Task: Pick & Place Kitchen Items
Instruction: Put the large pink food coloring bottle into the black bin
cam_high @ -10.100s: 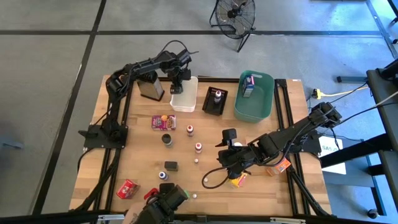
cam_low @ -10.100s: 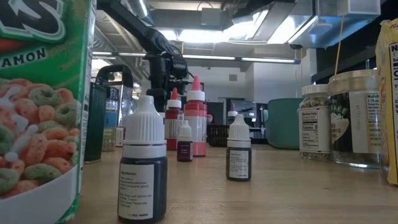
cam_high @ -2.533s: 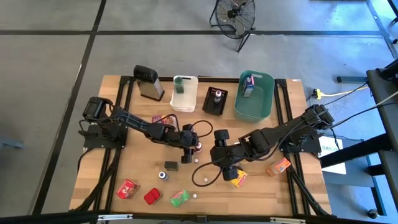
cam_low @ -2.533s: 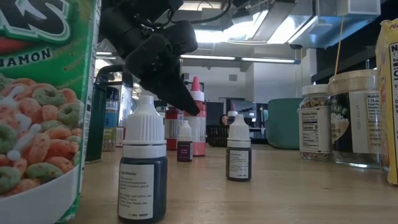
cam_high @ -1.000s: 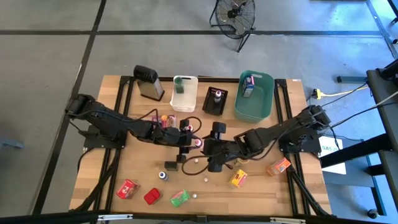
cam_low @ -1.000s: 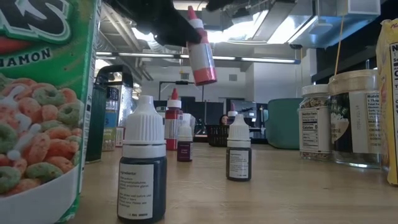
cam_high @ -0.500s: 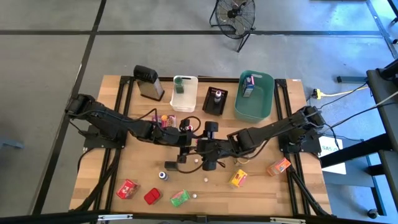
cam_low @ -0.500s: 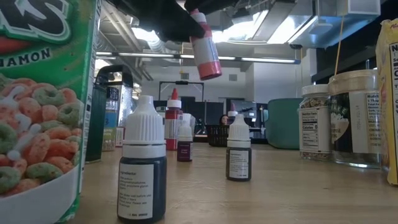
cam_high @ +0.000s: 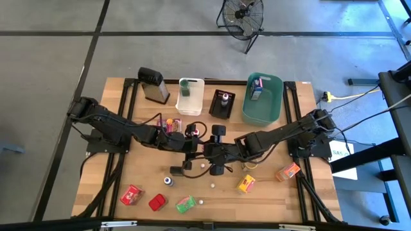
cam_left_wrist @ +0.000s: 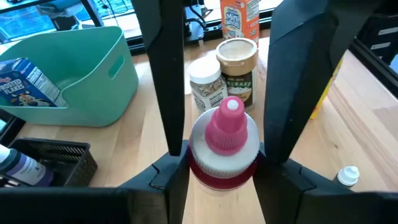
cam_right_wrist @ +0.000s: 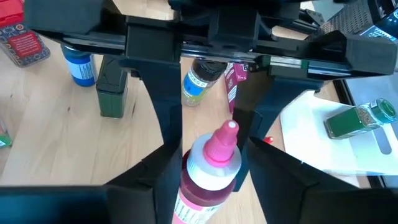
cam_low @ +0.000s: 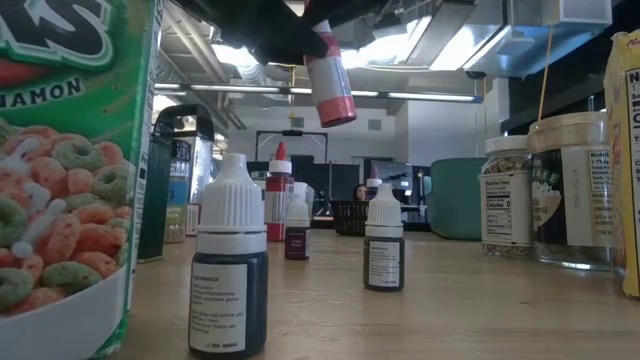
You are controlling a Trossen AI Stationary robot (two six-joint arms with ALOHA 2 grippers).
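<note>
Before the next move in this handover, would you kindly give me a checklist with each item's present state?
1. Red bottle lifted clear of the table and the small bottles standing on it: ok.
2. Left end effector clamped on the bottle: ok.
3. Right end effector closed on the same bottle: not yet, its fingers are still part open around it.
4. Bottle upright: not ok, it hangs tilted.
5. Pink cap in place: ok.
6. Which bin the bottle goes to: cannot tell.
</note>
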